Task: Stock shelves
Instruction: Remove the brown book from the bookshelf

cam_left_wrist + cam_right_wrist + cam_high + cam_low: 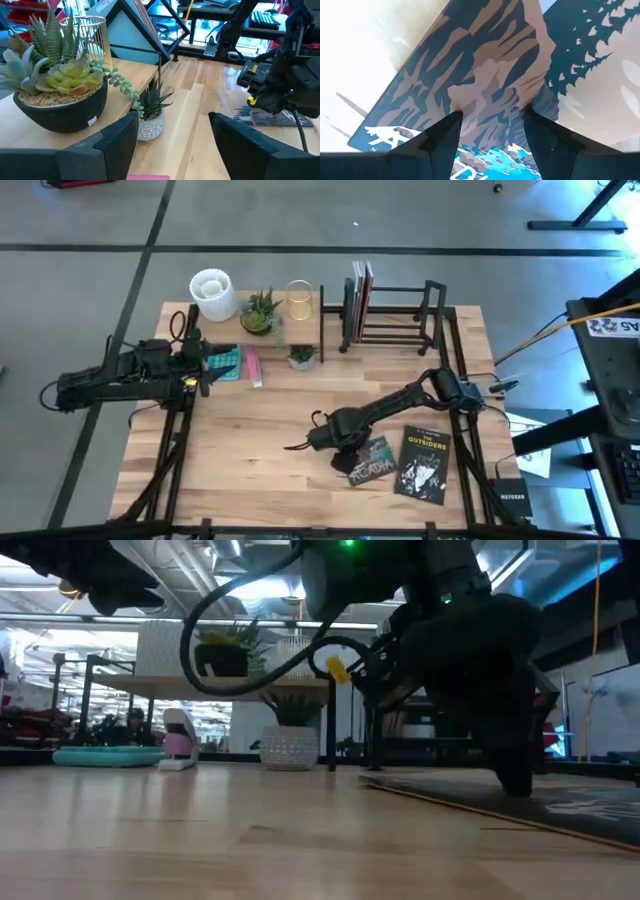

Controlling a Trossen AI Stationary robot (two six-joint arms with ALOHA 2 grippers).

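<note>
Down at the near side of the bench (260, 480), the right arm reaches in from the right edge, bent low, with its right claw (490, 137) pressed onto the cover of a book (485, 75) with mountain art. Its fingers (442, 135) stand apart on the cover with nothing gripped between them. From above, that book (372, 459) lies flat, touching a second, black book (425, 465) just to its right.

Farther back on the left, the left arm stretches level from the bench's left edge. Its left claw (172, 137) is spread wide and empty, hovering near a pink item (253, 366) and a teal item (225, 363) that lie on the bench.

Beyond it stands a small white pot (150, 125) holding a spiky plant. Behind that is the wooden shelf (250, 320) on thin black legs; it carries a dark bowl (60, 107) of succulents, a gold wire basket (87, 35) and a white ribbed pot (211, 288).

At the far right stands the black rack (395, 315), with a few books (360, 290) upright at its left end.
</note>
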